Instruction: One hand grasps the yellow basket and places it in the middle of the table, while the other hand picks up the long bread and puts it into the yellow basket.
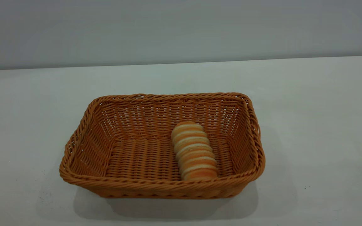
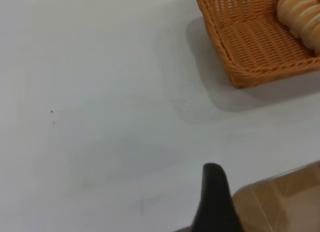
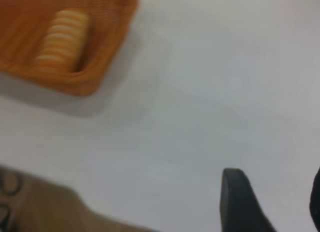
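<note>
The yellow basket (image 1: 156, 185) stands on the white table (image 1: 309, 110) near its middle. The long bread (image 1: 194, 151) lies inside it, toward the right end, lengthwise front to back. Neither gripper shows in the exterior view. In the left wrist view the basket's corner (image 2: 250, 67) and the bread (image 2: 302, 17) are far from my left gripper (image 2: 216, 202), which shows only as one black part over bare table near the table edge. In the right wrist view my right gripper (image 3: 275, 192) is open and empty, over bare table, well away from the basket (image 3: 107, 57) and bread (image 3: 62, 39).
The table edge and brown floor show beside the left gripper (image 2: 280, 202) and in the right wrist view (image 3: 40, 207). A grey wall (image 1: 181, 28) runs behind the table.
</note>
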`<state>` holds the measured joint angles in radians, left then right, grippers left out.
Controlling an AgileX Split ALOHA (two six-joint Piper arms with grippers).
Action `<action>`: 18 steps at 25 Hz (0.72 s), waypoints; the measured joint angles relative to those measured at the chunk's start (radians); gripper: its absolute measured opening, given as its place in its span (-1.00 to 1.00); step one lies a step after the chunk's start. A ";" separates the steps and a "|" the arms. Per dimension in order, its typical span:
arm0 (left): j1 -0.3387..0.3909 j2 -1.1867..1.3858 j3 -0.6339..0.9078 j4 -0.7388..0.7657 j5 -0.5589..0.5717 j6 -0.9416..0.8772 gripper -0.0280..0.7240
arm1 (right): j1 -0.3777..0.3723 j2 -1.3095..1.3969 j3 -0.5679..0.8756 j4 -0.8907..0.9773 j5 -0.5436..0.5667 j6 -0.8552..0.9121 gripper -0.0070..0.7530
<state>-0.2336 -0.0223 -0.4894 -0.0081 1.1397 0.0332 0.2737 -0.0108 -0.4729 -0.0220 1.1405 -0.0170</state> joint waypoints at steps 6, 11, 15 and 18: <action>0.152 0.000 0.000 0.000 0.000 0.000 0.62 | -0.189 -0.002 0.000 0.000 0.000 0.000 0.02; 0.231 0.000 0.000 0.000 0.000 0.000 0.62 | -0.256 -0.004 0.000 0.000 0.000 0.000 0.02; 0.238 0.000 0.000 0.000 0.000 0.000 0.62 | -0.259 -0.004 0.000 0.000 0.000 0.000 0.02; 0.235 0.000 0.000 0.000 0.000 0.000 0.62 | -0.260 -0.004 0.000 0.000 0.000 0.000 0.02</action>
<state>0.0016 -0.0223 -0.4894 -0.0081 1.1397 0.0332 0.0139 -0.0149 -0.4729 -0.0217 1.1405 -0.0170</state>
